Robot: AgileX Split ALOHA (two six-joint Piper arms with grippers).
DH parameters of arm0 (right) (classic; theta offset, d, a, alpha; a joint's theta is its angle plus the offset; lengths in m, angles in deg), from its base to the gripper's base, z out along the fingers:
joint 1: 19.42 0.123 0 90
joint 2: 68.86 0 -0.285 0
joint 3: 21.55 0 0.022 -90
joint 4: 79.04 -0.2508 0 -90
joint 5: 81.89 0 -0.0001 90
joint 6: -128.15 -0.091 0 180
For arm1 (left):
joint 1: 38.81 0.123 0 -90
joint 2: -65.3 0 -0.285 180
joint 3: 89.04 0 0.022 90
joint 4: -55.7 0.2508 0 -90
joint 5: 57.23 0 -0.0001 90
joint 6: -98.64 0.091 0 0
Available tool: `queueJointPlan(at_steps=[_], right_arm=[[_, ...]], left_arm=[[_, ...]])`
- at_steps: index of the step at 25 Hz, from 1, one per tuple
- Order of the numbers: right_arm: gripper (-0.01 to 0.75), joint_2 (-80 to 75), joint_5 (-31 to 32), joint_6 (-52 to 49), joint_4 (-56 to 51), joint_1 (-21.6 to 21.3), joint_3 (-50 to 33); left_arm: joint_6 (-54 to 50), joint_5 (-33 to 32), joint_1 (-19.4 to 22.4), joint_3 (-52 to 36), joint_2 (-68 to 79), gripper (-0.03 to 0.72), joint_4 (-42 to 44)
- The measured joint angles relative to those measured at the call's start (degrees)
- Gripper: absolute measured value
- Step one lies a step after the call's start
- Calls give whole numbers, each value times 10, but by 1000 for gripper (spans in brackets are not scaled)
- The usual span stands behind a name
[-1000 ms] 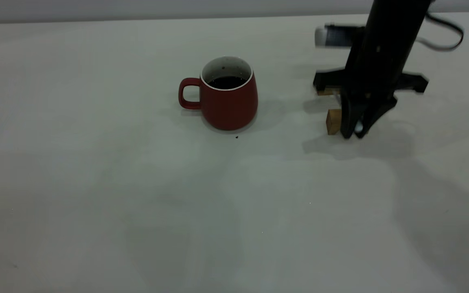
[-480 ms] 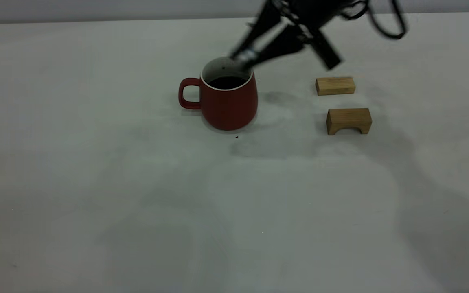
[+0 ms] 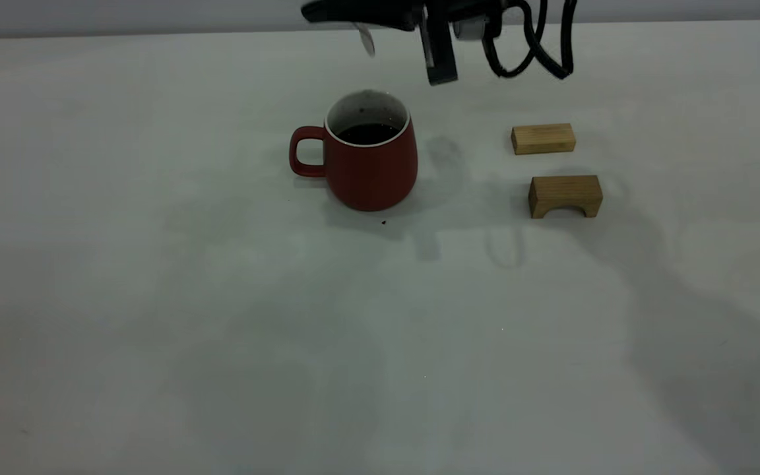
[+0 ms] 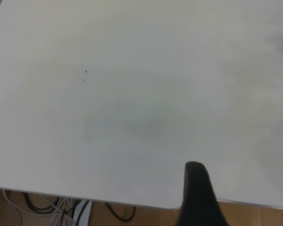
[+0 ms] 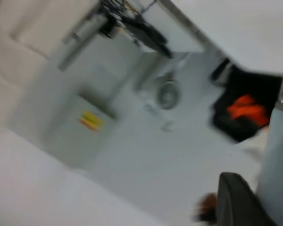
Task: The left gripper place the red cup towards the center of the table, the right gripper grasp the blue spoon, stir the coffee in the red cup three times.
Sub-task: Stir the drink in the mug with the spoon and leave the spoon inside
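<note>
Right tool point(image 3: 353, 16) hangs high above the cup point(image 3: 370, 158), lying almost flat, clamped on the spoon point(image 3: 367, 38); bowl end dangles down, clear of the rim. Cup sits mid-table point(image 3: 156, 330), coffee point(image 3: 368, 134) inside, handle facing the left arm's side. Left tool point(image 4: 198, 197) parked over bare table near the edge; empty; whether grip is open or closed, can't tell. Risk: spoon descends off-centre, clips the rim, tips or splashes. No readable labels.
</note>
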Motion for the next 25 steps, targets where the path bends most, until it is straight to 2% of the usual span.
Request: queueJointPlan(at_steps=[5,8,15,25], right_arm=[[138,0,0,-210,-27,0,0],[138,-7,3,-287,-28,0,8],[138,-73,3,-305,-31,0,90],[138,-143,2,-306,-27,-34,96]], left_arm=[[0,0,0,0,0,551,0],[0,0,0,0,0,551,0],[0,0,0,0,0,551,0],[0,0,0,0,0,551,0]])
